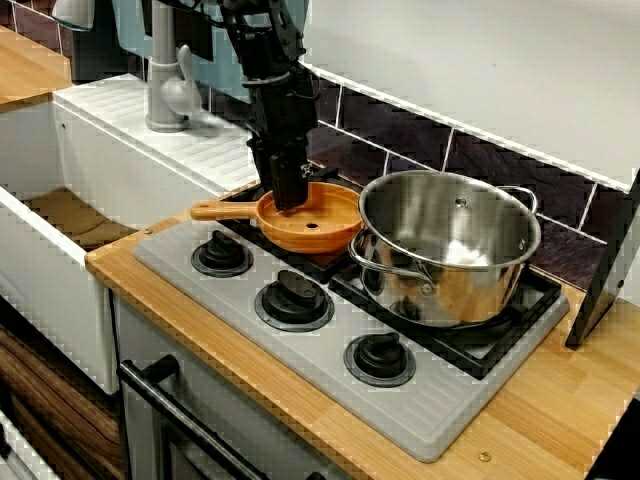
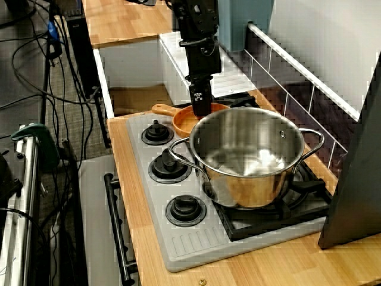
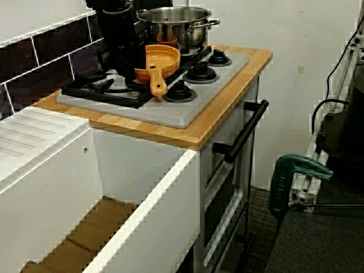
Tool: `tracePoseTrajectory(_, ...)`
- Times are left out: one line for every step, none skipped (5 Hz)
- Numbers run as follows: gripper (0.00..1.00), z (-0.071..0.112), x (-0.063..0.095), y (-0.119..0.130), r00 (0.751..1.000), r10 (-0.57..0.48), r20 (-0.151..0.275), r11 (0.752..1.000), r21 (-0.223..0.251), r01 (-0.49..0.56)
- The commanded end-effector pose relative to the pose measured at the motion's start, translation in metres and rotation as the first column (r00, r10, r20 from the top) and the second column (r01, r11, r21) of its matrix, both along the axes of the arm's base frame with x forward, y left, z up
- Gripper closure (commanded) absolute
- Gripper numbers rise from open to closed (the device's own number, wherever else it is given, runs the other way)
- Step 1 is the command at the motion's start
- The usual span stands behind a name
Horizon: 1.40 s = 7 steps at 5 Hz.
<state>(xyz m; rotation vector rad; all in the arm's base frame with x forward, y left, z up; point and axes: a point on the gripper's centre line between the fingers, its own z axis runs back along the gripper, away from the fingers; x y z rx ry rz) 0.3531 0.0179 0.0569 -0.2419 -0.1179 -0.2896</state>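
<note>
An orange pan (image 1: 318, 226) with a long handle (image 1: 220, 211) sits on the black grate (image 1: 500, 335) of the left burner. My black gripper (image 1: 290, 203) comes straight down onto the pan's back rim, near the tiled wall. Its fingers stand close together with the rim between them. From the side, the gripper (image 2: 201, 112) dips just inside the pan (image 2: 183, 123). In the view from the sink end, the arm (image 3: 120, 34) stands behind the pan (image 3: 162, 57), whose rim hides the fingertips. A steel pot (image 1: 450, 245) stands right next to the pan on the other burner.
Three black knobs (image 1: 293, 297) line the front of the grey stove top. A grey faucet (image 1: 170, 85) and a white sink (image 1: 60, 215) lie to the left. A dark panel (image 1: 610, 270) leans at the right. The oven handle (image 3: 244, 131) juts out below the counter.
</note>
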Motion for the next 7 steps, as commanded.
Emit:
tracePoseTrajectory(1.00, 0.022, -0.015, 0.003, 0.998, -0.001, 0.058, 1.000, -0.001, 0.001)
tracePoseTrajectory(1.00, 0.036, -0.013, 0.010, 0.998, 0.011, 0.056, 1.000, -0.030, -0.009)
tracePoseTrajectory(1.00, 0.058, -0.013, 0.020, 0.998, 0.025, 0.065, 0.998, -0.067, -0.020)
tracePoseTrajectory(1.00, 0.075, -0.013, 0.025, 0.997, 0.032, 0.077, 0.995, -0.093, -0.025)
tracePoseTrajectory(1.00, 0.088, -0.013, 0.029, 0.996, 0.031, 0.083, 0.993, -0.113, -0.021)
tracePoseTrajectory(1.00, 0.102, -0.012, 0.030, 0.995, 0.026, 0.094, 0.992, -0.127, -0.014)
tracePoseTrajectory(1.00, 0.110, -0.011, 0.027, 0.993, 0.027, 0.115, 0.993, -0.118, -0.013)
